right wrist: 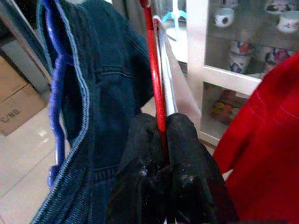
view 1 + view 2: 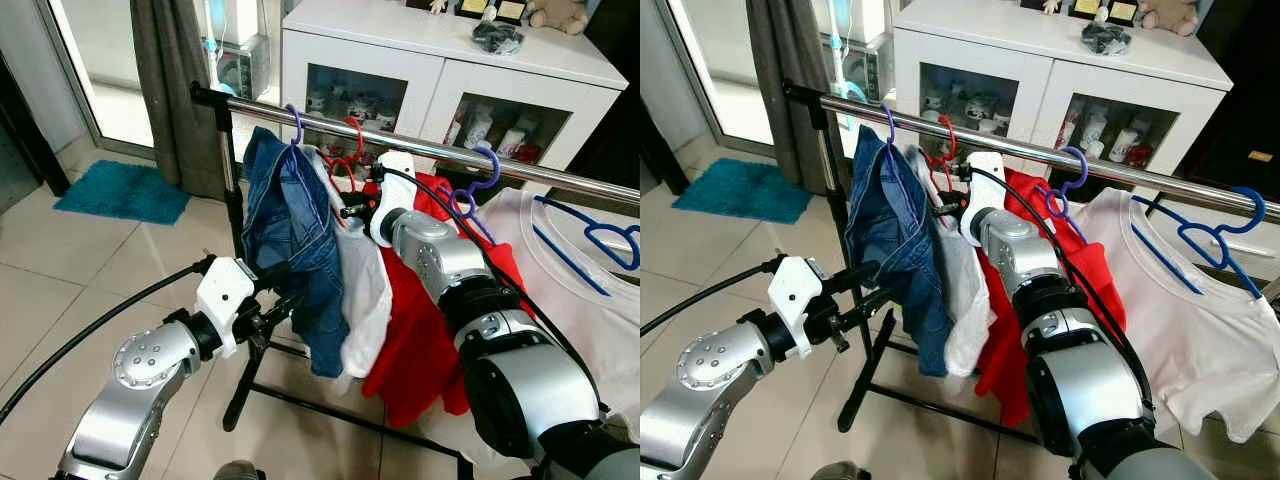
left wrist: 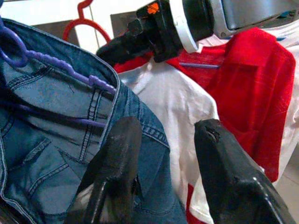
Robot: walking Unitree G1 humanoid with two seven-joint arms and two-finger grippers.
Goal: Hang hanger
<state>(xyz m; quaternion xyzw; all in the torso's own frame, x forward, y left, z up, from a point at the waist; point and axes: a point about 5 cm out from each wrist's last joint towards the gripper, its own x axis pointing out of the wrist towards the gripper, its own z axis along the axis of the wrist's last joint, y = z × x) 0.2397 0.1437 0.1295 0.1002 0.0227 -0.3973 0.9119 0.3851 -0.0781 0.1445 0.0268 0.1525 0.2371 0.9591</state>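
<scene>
Left of the rail (image 2: 420, 148) midpoint, left gripper (image 2: 283, 290) sits below the bar with jaws apart, against the denim jeans (image 2: 290, 220) on their purple hanger (image 2: 294, 122). Next along the rail, right gripper (image 1: 163, 140) is clamped on the red hanger (image 2: 352, 150) carrying the white shirt (image 2: 365, 290); its hook looks over the bar. Risks: a jaw catching denim could drag the jeans hanger off; releasing before the hook seats fully could drop the shirt; crowding against the red shirt (image 2: 420, 330) may snag it.
</scene>
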